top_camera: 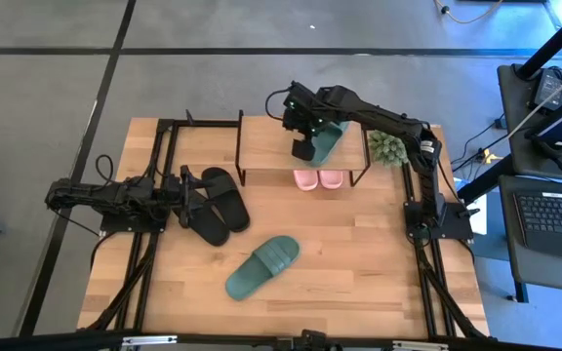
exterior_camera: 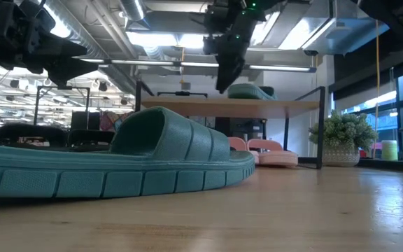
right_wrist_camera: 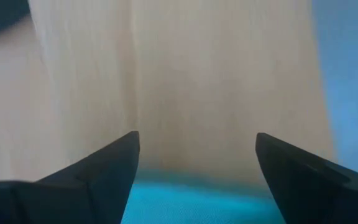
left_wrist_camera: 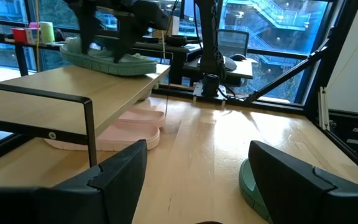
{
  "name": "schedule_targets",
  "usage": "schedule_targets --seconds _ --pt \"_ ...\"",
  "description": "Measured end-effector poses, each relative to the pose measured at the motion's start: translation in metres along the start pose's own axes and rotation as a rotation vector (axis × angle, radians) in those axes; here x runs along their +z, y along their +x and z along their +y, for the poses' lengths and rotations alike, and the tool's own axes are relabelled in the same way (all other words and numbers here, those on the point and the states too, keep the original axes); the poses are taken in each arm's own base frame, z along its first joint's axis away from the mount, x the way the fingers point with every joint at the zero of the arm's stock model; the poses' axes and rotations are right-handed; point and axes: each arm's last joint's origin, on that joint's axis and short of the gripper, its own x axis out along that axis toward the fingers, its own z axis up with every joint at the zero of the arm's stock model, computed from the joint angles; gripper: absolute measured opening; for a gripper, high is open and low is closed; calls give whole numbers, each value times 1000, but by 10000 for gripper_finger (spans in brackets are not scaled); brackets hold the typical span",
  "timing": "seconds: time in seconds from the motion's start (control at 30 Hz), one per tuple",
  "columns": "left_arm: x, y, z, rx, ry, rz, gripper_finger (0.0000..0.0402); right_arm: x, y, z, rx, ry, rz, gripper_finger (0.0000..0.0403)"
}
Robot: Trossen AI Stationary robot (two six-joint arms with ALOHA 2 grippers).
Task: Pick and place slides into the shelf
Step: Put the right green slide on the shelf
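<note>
The shelf [top_camera: 266, 146] stands at the table's far side. One dark green slide [top_camera: 333, 142] lies flat on its top board, also seen in the low view [exterior_camera: 252, 91] and the left wrist view [left_wrist_camera: 107, 61]. My right gripper [top_camera: 304, 139] hangs open over that slide's left edge [right_wrist_camera: 191, 202]. Two pink slides [top_camera: 318, 179] sit on the table under the shelf. The other green slide [top_camera: 263, 265] lies sole-down at the table's middle near side. Two black slides [top_camera: 218, 203] lie side by side at the left. My left gripper [left_wrist_camera: 194, 186] is open and level beside them [top_camera: 189, 198]. My right gripper points down with its fingers spread on either side of the green slide's edge [right_wrist_camera: 191, 202] on the shelf top. I cannot tell whether a finger touches it.
A small potted plant [top_camera: 388, 146] stands just right of the shelf, near the right arm's base. The shelf's black legs [left_wrist_camera: 91, 127] frame the pink slides [left_wrist_camera: 126, 134]. Bare tabletop lies between the black slides and the near green slide [exterior_camera: 117, 164], and along the near right side.
</note>
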Motion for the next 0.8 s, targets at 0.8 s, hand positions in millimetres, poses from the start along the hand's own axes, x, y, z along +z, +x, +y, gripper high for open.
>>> schedule_targets --seconds 0.8 --pt "0 0 0 -13 -19 3 273 -4 0 2 15 -56 43 320"
